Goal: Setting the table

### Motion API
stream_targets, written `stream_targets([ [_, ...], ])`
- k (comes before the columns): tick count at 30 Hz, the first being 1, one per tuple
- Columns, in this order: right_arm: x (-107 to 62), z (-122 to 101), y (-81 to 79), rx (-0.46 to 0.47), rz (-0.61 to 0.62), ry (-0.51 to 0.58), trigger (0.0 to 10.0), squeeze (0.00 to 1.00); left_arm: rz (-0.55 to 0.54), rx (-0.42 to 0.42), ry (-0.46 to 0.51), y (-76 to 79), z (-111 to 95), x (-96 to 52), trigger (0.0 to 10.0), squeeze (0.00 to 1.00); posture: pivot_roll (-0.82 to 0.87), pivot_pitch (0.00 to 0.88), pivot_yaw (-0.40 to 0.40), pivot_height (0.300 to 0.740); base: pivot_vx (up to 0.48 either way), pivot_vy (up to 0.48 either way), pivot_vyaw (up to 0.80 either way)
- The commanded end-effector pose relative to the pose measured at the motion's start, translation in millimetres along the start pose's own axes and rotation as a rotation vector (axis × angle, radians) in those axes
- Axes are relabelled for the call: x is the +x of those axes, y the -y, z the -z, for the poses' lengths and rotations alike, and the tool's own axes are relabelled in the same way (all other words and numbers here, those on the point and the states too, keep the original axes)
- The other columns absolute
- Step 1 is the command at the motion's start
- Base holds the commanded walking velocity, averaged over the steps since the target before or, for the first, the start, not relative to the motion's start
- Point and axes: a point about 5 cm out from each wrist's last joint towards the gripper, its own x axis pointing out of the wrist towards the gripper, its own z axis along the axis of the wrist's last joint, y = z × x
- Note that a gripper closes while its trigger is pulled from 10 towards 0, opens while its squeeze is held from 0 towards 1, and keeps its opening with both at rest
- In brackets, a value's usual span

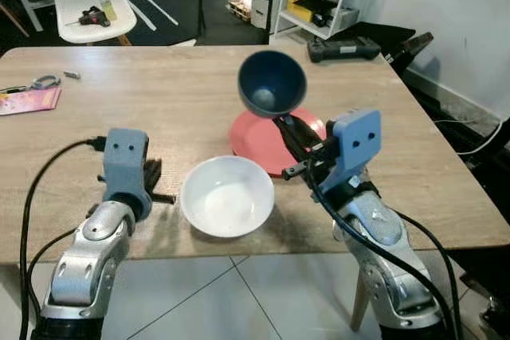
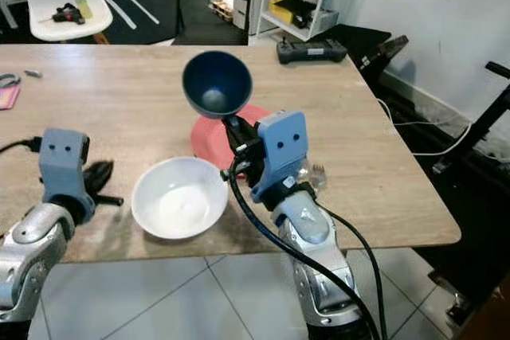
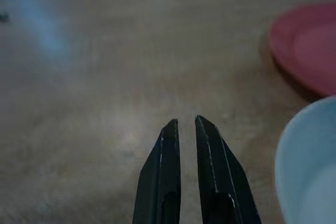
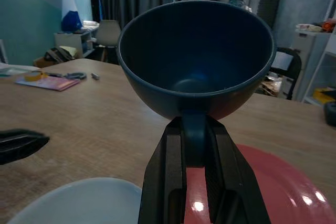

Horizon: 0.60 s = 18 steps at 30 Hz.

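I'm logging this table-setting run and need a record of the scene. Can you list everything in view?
Blue bowl: 1, dark blue, held in the air above the red plate, tilted.
Red plate: 1, red, on the table beyond the white bowl.
White bowl: 1, white, near the table's front edge.
Table: 1, light wood.
Pink booklet: 1, pink, table's far left edge.
Scissors: 1, blue-handled, beside the booklet.
Black controller: 1, black, table's far right corner.
Chair: 1, black, behind the table.
Left hand: black fingers almost shut, empty, low over the table left of the white bowl.
Right hand: black fingers clamped on the blue bowl's base.
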Motion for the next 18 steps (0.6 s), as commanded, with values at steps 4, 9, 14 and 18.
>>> stream_targets([
  [4,-2.2,-2.0,-1.8,0.010,-0.002,0.007,10.0,0.00,0.066,-0.103,-0.040,12.1,3.9,-5.1,10.0,1.00,0.00,0.046,0.068,0.740,0.000,0.000,0.00],
  [9,-1.9,-1.5,-2.2,0.012,-0.002,0.007,10.0,0.00,0.123,-0.150,-0.066,20.2,10.2,-7.8,10.0,1.00,0.01,0.045,0.067,0.740,0.000,0.000,0.00],
  [14,-2.0,-1.2,-2.0,0.014,0.000,0.007,10.0,0.00,0.129,-0.132,-0.075,21.7,16.3,-10.4,10.0,1.00,0.01,0.046,0.066,0.740,0.000,0.000,0.00],
  [18,-2.1,-1.0,-1.9,0.016,0.000,0.004,10.0,0.00,0.126,-0.141,-0.139,19.9,26.3,-7.4,10.0,0.00,0.01,0.049,0.062,0.740,0.000,0.000,0.00],
])
